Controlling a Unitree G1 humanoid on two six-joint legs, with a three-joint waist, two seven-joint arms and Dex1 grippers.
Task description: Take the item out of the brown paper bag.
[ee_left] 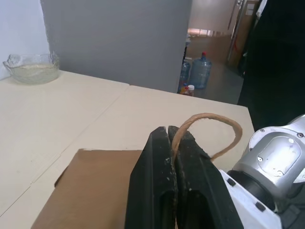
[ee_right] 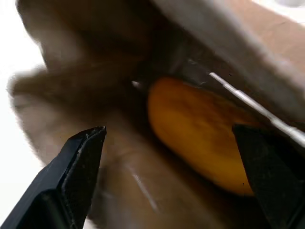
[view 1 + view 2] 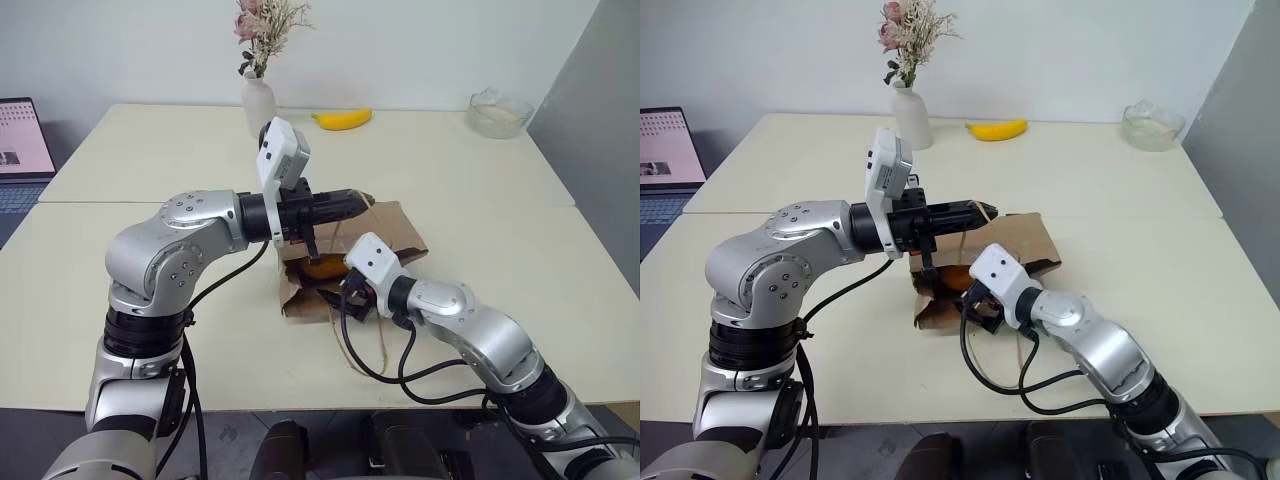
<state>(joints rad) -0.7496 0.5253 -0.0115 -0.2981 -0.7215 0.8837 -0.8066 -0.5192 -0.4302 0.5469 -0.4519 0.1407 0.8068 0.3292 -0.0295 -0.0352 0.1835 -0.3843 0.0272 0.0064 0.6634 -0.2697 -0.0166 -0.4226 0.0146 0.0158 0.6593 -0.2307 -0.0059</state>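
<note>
The brown paper bag lies on the cream table at its middle, mouth towards me. My left gripper is shut on one thin tan loop handle and holds the bag's upper side raised. In the opened mouth lies the item, rounded and yellow-orange, resting on the bag's lower side. My right gripper is open at the mouth, pointing in, with its black fingertips either side of the item and apart from it. From the head view the item shows just beyond the right wrist.
A banana, a white vase with dried flowers and a glass bowl stand along the table's far side. A laptop sits off the left edge. The bag's other handle trails towards the near edge.
</note>
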